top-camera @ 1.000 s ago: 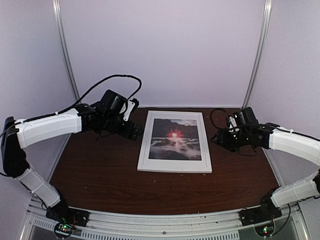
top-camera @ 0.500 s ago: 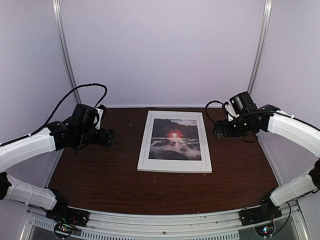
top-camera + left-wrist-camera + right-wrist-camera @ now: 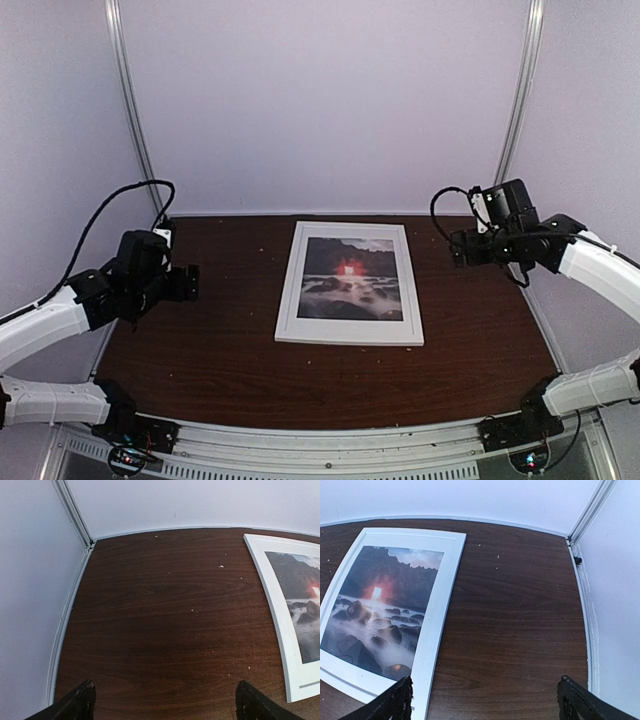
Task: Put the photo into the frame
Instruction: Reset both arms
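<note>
Lying flat on the dark wooden table (image 3: 200,350), the frame (image 3: 346,331) is seen mid-table with its short near edge turned toward the arm bases. The photo (image 3: 350,280) is seated inside it, bordered in white on all four sides. Misty water over rocks is shown toward the frame's near edge, the red sun is caught glowing above the middle, and dark cliffs under a pale sky are laid along the frame's far edge. Out to the left of the frame, well apart from it, the left gripper (image 3: 192,282) is held above bare wood and pointed toward the frame's left side. Its fingertips (image 3: 80,702) are spread wide, and nothing is gripped between them. In the left wrist view only the frame's left border and a strip of the print are caught. Pale specks (image 3: 221,566) are scattered on the wood left of the frame. Further back, to the right of the frame's far right corner, the right gripper (image 3: 458,247) is held near the frame but clear of it. Its fingers (image 3: 395,702) are likewise parted wide, and nothing is held. Beyond the frame's far edge, the table is closed off by a plain white wall (image 3: 330,100), and a metal post (image 3: 520,100) is set behind the frame's far right.
</note>
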{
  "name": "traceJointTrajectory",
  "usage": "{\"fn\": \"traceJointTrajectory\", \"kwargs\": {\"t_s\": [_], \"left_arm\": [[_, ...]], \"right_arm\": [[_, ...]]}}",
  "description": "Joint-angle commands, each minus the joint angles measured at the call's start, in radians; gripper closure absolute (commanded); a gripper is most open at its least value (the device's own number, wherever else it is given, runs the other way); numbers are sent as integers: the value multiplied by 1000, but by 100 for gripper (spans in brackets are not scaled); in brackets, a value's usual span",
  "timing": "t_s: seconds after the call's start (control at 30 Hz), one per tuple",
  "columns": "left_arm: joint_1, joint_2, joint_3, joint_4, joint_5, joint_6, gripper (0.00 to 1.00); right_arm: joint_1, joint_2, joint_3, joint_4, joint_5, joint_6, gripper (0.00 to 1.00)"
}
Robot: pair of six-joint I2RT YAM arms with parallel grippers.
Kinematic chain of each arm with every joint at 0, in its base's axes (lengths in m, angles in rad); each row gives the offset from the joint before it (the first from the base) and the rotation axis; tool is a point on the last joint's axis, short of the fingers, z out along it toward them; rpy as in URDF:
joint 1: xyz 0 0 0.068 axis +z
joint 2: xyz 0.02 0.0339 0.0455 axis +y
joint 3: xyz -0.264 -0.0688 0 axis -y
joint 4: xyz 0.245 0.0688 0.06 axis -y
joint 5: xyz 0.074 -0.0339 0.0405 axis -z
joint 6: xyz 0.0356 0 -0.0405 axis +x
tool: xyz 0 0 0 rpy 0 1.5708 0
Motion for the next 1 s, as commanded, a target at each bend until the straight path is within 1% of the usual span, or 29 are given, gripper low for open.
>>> {"fn": "traceJointTrajectory", "kwargs": {"t_s": [0.0,0.17,0.37,0.67,0.97], "left_arm": [[8,-68,-38,59,-28,-32,2],[8,-157,-84,55,4,4,2],[8,-253,-148,63,-17,25,2],[8,-210,-116,27,-26,0,3],[8,-184,-116,55,-2,7,2]], "right_arm": [[1,-82,-61,58,97,-12,0],[1,-175,-141,104,103,-10,0],[1,-280,-220,146,127,-33,0],[1,-289,-241,179,94,-36,0],[0,-290,-252,202,99,-51,0]]}}
